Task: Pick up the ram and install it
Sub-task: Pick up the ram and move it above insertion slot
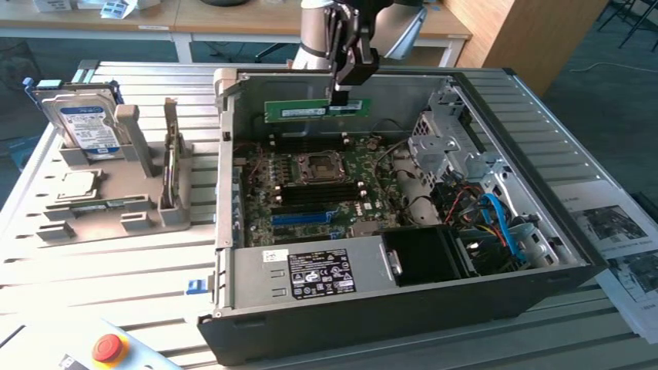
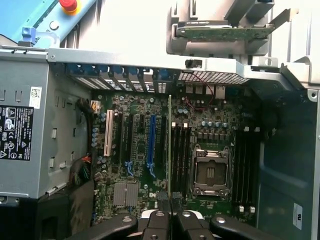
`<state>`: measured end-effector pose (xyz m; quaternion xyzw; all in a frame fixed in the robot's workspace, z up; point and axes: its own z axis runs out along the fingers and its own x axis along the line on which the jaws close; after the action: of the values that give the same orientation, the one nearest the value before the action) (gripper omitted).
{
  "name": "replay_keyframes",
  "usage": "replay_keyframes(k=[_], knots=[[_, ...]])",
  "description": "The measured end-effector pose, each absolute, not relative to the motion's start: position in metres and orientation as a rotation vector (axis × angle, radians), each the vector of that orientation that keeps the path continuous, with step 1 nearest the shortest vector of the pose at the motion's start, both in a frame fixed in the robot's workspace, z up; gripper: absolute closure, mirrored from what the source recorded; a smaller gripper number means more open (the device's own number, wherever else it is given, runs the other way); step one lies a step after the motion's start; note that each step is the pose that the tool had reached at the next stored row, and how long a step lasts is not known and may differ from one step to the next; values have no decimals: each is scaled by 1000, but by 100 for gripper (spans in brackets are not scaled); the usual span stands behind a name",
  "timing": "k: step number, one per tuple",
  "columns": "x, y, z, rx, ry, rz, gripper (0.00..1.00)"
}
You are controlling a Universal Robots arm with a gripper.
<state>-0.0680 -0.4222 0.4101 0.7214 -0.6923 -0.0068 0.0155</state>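
Note:
The ram (image 1: 317,109) is a long green stick with a white label, hanging level above the open computer case (image 1: 575,254), and my gripper (image 1: 343,99) is shut on its upper edge. It hovers over the middle of the motherboard (image 1: 360,166), by the black memory slots (image 1: 308,143) in front of the processor socket (image 1: 319,167). In the wrist view the ram (image 2: 170,145) shows edge-on as a thin line running from my gripper (image 2: 170,201) across the board, beside the black slots (image 2: 181,150) and the socket (image 2: 211,172).
A grey holder (image 1: 103,208) at the exterior view's left carries a hard drive (image 1: 85,123), an upright card (image 1: 172,150) and a square chip (image 1: 80,183). Inside the case are the power supply (image 1: 313,274), a drive cage (image 1: 452,142) and cables (image 1: 498,220). A red stop button (image 1: 108,348) sits near the front.

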Motion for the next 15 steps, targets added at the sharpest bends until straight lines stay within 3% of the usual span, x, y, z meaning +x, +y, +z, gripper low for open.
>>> replay_keyframes(k=[15], knots=[[-67,-422,409,2208,-2191,-22,88]])
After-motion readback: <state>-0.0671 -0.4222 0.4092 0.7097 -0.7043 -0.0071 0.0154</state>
